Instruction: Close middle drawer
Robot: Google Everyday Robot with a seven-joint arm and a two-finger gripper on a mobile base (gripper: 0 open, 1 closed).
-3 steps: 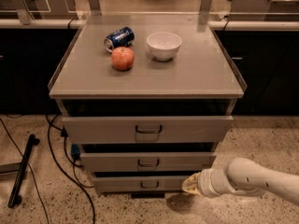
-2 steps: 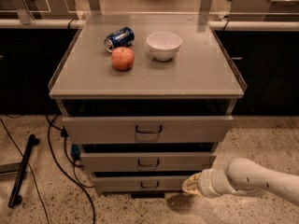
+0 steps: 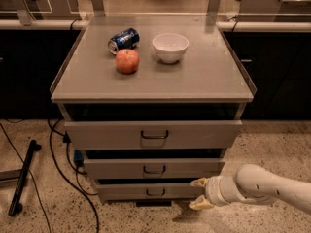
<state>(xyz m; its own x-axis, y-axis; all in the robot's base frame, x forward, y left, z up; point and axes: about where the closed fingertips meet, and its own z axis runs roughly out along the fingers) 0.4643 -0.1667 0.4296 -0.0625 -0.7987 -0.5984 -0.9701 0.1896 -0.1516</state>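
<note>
The middle drawer [image 3: 189, 168] stands slightly open, under the top drawer [image 3: 204, 134], which is pulled farther out. The gripper [image 3: 193, 194] hangs low at the cabinet's [image 3: 199, 79] right front, by the bottom drawer [image 3: 121, 191], its fingers spread, holding nothing. On top lie a blue can [image 3: 123, 40] on its side, its lettering unreadable, an apple [image 3: 127, 60] and a white bowl [image 3: 170, 47].

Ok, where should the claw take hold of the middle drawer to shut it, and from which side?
Take the dark loop handle at the centre of the front of the middle drawer, coming straight in from the front. That front is low and flat, so nothing else offers a hold; a push there would likely do. The claw sits open, low by the right end of the bottom drawer.
</note>
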